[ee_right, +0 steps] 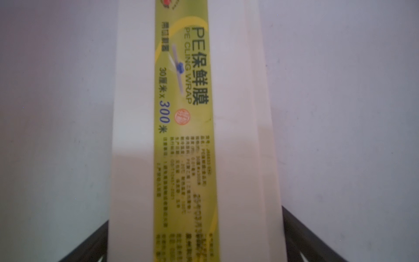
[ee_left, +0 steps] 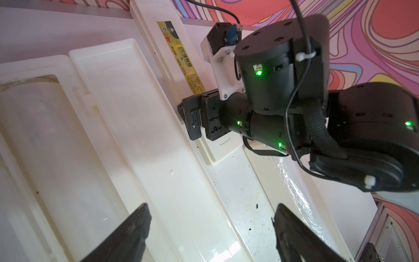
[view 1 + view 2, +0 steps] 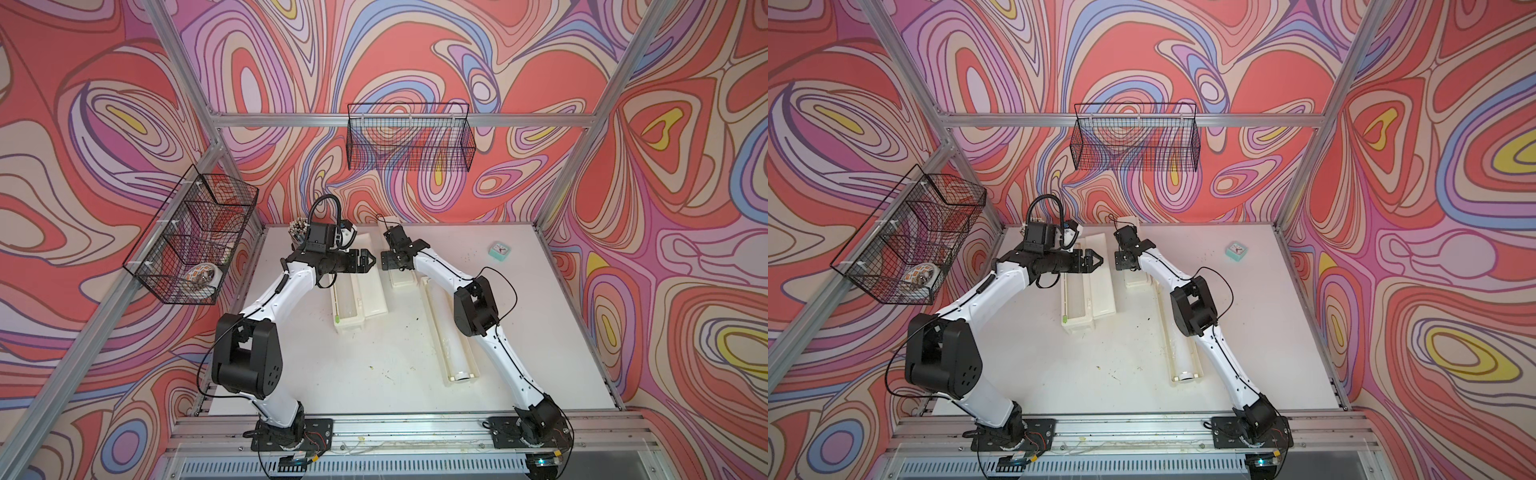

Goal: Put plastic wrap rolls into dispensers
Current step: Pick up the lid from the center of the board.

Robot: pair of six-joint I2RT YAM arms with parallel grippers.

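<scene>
Fingers (image 2: 131,236) over speckled white table (image 3: 374,353), swirl-patterned walls (image 3: 415,62)

Swirling red, purple and cream walls (image 3: 415,62) enclose a white table (image 3: 374,374) inside an aluminium frame (image 3: 291,120). Black wire baskets (image 3: 409,137) hang on two walls.

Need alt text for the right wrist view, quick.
A loose dispenser lid with a long yellow label fills the centre, lying on the white table. The right gripper straddles it, black fingers close on either side; contact is unclear.
</scene>
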